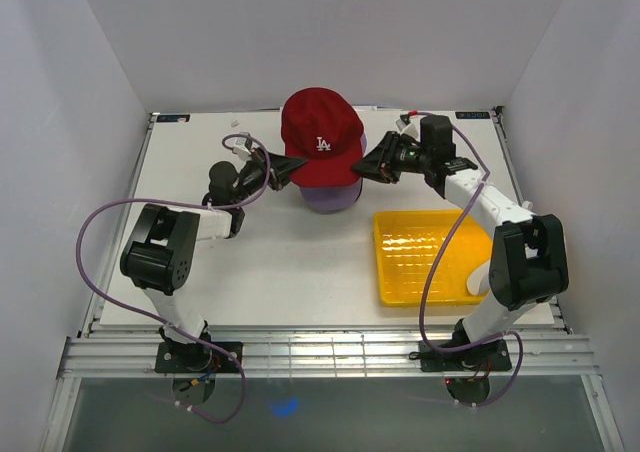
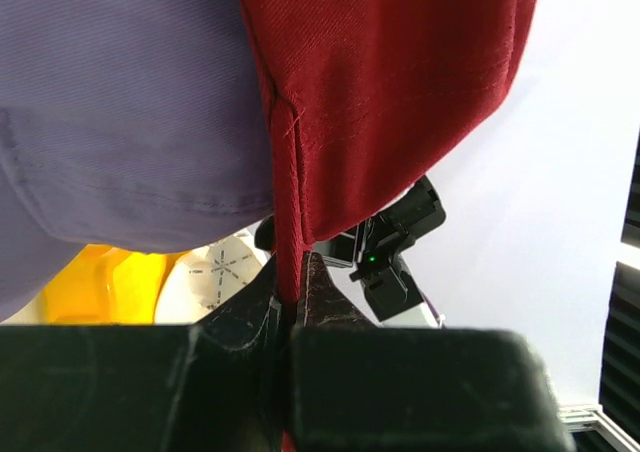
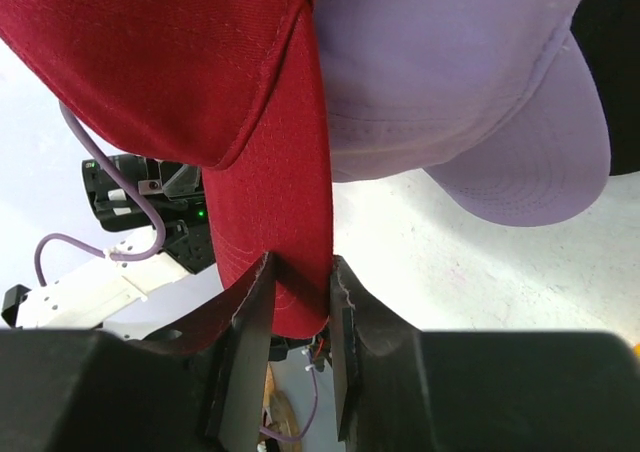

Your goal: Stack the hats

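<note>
Red hat [image 1: 322, 137], white "LA" on the front, is at the far middle of the desk [image 1: 200, 272], over the lavender hat [image 1: 330, 198] and covering most of it. From above, only the lavender hat's near side and part of its brim show below the red one. I cannot tell whether the red hat is fully seated on it or held slightly above.

Left hand [image 1: 296, 165]: at the red hat's left edge. In the left wrist view its fingers [image 2: 325, 297] are pressed together on a thin fold of red fabric at the hat's lower rim, with the lavender crown [image 2: 120, 122] just beside it on the left.

Right hand [image 1: 362, 165]: at the red hat's right edge, opposite the left hand. In the right wrist view its fingers [image 3: 250, 312] pinch a strip of the red rim between them, and the lavender hat [image 3: 450, 72] with its brim sits just to the right of that strip.

The two hands face each other with the hats between them.

Yellow tray [image 1: 430, 257]: flat on the desk at the near right, apart from the hats and beside the right arm.
</note>
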Controlling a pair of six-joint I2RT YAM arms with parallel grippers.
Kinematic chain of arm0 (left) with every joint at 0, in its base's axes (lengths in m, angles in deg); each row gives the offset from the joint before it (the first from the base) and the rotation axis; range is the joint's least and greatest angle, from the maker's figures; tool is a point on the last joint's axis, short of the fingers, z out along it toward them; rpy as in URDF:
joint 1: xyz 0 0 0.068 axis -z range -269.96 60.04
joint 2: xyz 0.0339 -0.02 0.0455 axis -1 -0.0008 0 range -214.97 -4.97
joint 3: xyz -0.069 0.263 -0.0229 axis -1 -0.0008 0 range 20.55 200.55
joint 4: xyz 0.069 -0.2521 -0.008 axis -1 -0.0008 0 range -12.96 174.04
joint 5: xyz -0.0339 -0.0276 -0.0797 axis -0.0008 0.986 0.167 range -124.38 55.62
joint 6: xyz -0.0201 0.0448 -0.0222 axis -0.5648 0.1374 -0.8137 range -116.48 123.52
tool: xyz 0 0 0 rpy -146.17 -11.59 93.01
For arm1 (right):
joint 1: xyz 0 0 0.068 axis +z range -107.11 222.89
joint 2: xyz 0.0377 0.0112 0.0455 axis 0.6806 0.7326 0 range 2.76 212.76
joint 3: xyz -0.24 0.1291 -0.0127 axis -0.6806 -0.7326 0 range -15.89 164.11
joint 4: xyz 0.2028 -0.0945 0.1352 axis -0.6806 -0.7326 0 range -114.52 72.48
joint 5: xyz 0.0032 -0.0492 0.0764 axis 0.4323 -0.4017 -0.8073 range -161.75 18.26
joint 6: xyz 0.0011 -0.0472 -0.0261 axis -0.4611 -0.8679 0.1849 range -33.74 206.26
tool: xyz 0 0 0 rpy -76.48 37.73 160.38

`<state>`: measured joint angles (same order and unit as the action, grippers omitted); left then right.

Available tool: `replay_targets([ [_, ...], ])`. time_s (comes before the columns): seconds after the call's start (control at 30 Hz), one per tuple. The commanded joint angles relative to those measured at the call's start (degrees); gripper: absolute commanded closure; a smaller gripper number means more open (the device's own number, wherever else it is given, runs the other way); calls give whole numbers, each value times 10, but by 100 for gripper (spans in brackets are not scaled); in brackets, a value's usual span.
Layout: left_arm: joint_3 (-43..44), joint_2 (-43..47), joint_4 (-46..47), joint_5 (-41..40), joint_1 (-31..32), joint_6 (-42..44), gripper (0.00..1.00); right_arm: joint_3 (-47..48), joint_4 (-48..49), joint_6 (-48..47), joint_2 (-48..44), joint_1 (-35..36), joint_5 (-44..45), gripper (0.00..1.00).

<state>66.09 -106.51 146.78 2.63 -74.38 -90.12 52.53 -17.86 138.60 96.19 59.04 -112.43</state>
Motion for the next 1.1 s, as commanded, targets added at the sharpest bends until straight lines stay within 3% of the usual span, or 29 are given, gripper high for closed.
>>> replay_targets([
  [0.0, -13, 24, -17, 112, 15, 33, 100, -6, 38, -36, -7, -13, 50, 71],
  [0.4, 33, 21, -78, 133, 16, 84, 100, -11, 31, -55, -15, -18, 56, 75],
  [0.8, 159, 42, -219, 142, 14, 151, 100, 84, -32, -71, -10, -19, 61, 75],
  [1.07, 134, 53, -223, 139, 2, 156, 100, 104, -53, -83, 4, -18, 60, 75],
])
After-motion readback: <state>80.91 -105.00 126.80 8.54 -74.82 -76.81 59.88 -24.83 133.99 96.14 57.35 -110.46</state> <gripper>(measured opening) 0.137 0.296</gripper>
